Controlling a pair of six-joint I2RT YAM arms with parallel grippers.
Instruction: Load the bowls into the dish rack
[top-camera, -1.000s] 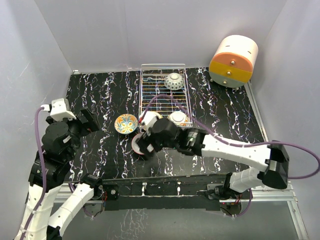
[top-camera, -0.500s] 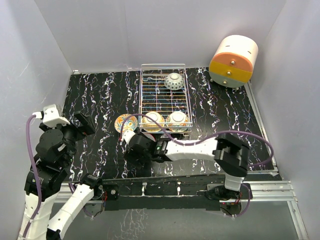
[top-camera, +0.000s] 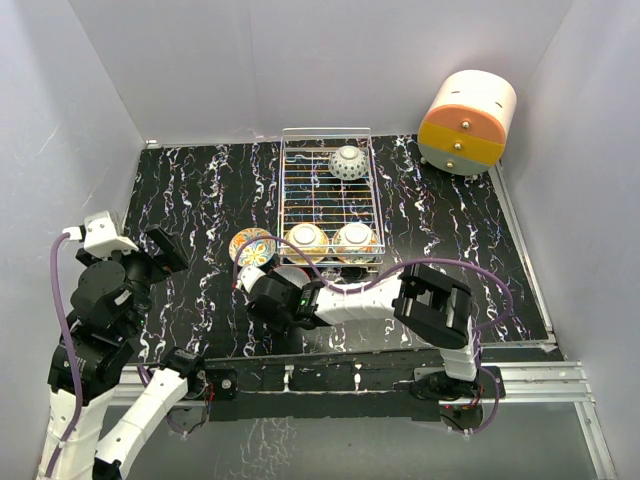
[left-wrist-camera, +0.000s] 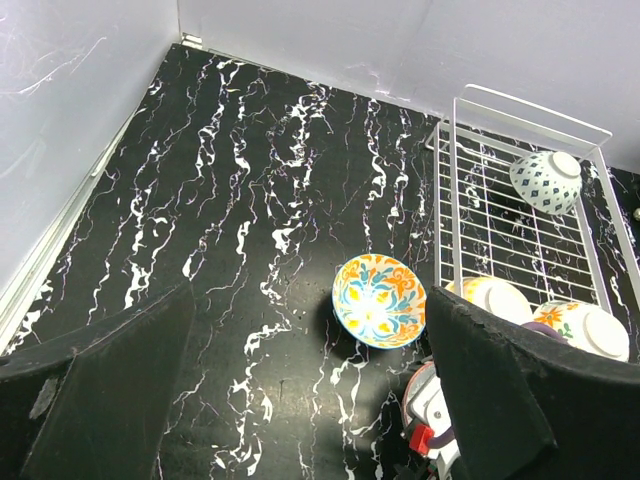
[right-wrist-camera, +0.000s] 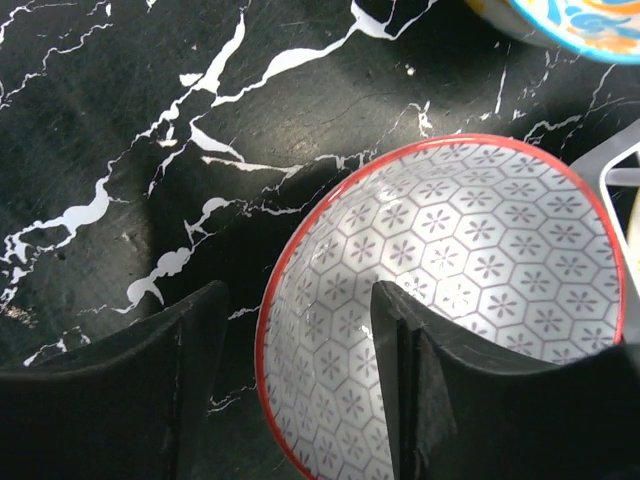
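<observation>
A red-rimmed bowl (right-wrist-camera: 470, 250) with a grey hexagon pattern inside sits on the black table just in front of the dish rack (top-camera: 320, 195). It also shows in the top view (top-camera: 288, 276). My right gripper (right-wrist-camera: 300, 375) is open and straddles its left rim, one finger outside and one inside. An orange-floral bowl (left-wrist-camera: 380, 300) sits on the table left of the rack. Three bowls are in the rack: one at the far end (left-wrist-camera: 545, 182) and two at the near end (left-wrist-camera: 490, 298) (left-wrist-camera: 585, 325). My left gripper (left-wrist-camera: 300, 420) is open and empty, raised over the table's left side.
An orange-and-cream cylindrical drawer cabinet (top-camera: 466, 122) stands at the far right corner. Pale walls enclose the table on the left, back and right. The right arm reaches low across the near part of the table to the red-rimmed bowl.
The right arm has folded back toward the near edge, and its gripper has settled lower over the red-rimmed bowl. The left arm has shifted slightly left and down.
</observation>
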